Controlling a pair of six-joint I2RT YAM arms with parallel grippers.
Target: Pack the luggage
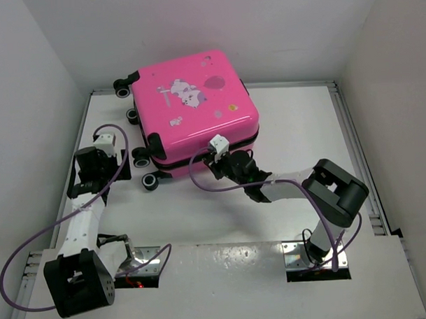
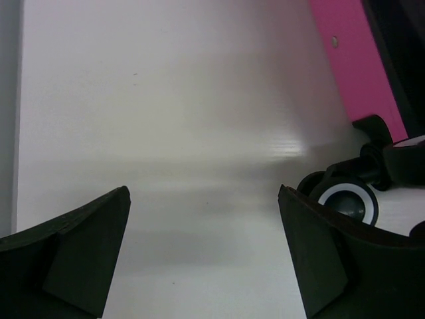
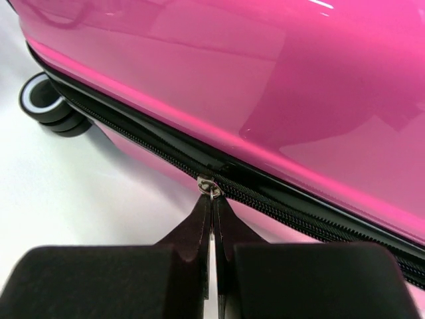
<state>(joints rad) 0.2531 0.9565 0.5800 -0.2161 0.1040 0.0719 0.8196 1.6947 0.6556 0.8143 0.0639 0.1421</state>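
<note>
1. Zipping looks to be the step in hand. The luggage [image 1: 194,108] lies flat on the table [image 2: 166,100], toward the far middle, with its lid down on its base and the printed side up.
2. The right claw [image 3: 212,199] is pressed together on the small metal zipper pull [image 3: 209,187], at the near side wall of the case.
3. The left claw [image 2: 204,196] is spread wide and grips nothing. It sits low over bare table, just beside a wheel [image 2: 345,199] at the case's left corner.
4. The next move probably calls for a steady drag along the zipper [image 3: 299,209], kept in line with the teeth, not pulling outward. The wrist would need to turn at the rounded corner. I cannot tell which stretch of the track is already shut.
5. Materials:
   - The shell is hard, glossy pink plastic with rounded corners, and may slide when tugged.
   - The zipper is a fine black toothed track set in a dark band.
   - The wheels are black with pale rings.
   - The table is smooth white with a dull sheen.
   - The claw tips are matte black wedges.
</note>
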